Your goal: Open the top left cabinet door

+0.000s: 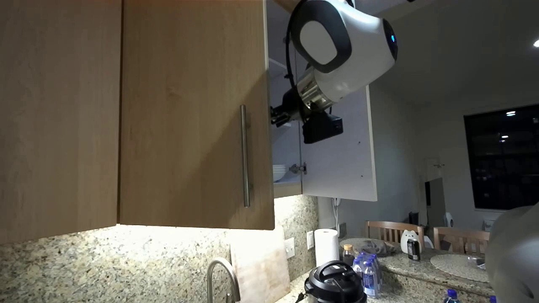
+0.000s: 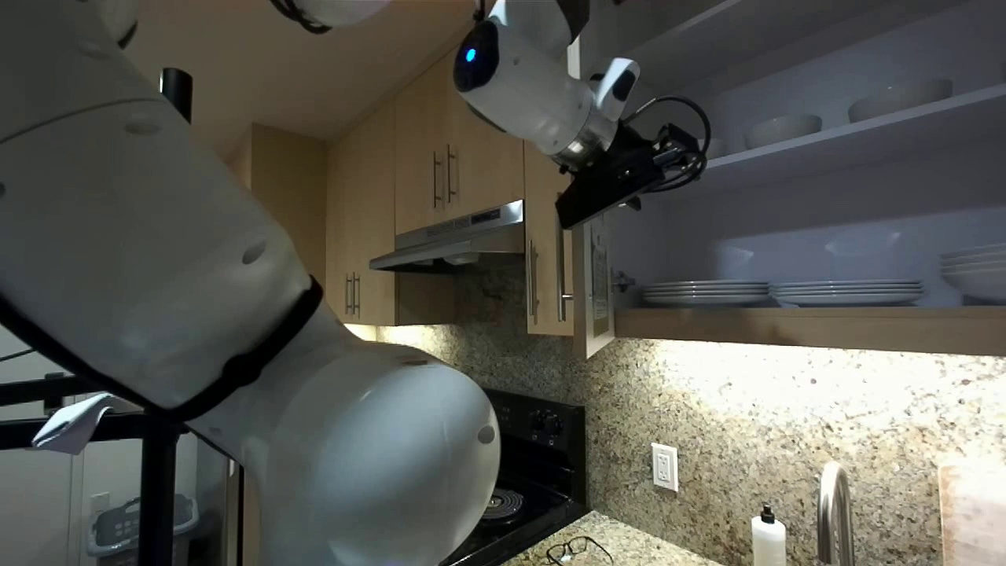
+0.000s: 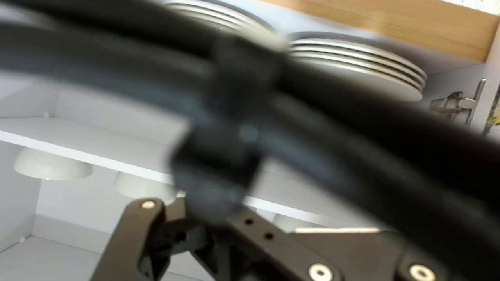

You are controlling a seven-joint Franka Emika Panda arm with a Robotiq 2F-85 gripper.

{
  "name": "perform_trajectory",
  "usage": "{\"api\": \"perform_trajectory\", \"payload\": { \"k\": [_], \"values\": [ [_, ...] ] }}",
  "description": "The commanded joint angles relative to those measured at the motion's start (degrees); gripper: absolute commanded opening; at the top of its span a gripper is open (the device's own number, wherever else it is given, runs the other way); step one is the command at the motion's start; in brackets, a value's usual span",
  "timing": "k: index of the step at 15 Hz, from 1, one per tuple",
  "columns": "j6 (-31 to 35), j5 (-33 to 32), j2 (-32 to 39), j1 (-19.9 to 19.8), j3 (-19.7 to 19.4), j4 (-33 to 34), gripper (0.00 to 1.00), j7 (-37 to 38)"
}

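Note:
The top left cabinet door (image 1: 181, 113) shows its light-brown outer face in an exterior view, with its slim silver bar handle (image 1: 245, 155) near the free edge. It stands swung out. In an exterior view I see its pale inner side (image 2: 601, 326) with a label, beside the open shelves. In the wrist view, a sliver of it (image 3: 495, 119) shows beyond a hinge. My gripper (image 1: 277, 116) is just past the door's free edge, before the cabinet opening; it also shows in an exterior view (image 2: 682, 153). In the wrist view, a blurred cable hides the fingertips of the gripper (image 3: 218, 218).
A pale grey-white door panel (image 1: 337, 160) also stands open. Plates (image 2: 706, 292) and bowls (image 2: 783, 130) are on the shelves. Below are a faucet (image 1: 223, 269), a black-lidded cooker (image 1: 336, 282) and water bottles (image 1: 369, 275). A range hood (image 2: 464, 232) is along the wall.

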Motion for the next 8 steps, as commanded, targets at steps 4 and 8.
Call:
{"api": "perform_trajectory", "payload": {
  "k": [4,8],
  "values": [
    [0.4,1.3,-0.4,-0.6,6.6,0.1,1.00,-1.8],
    [0.3,1.9,-1.5,-1.6,11.6,-0.2,1.00,-1.8]
  ]
}}
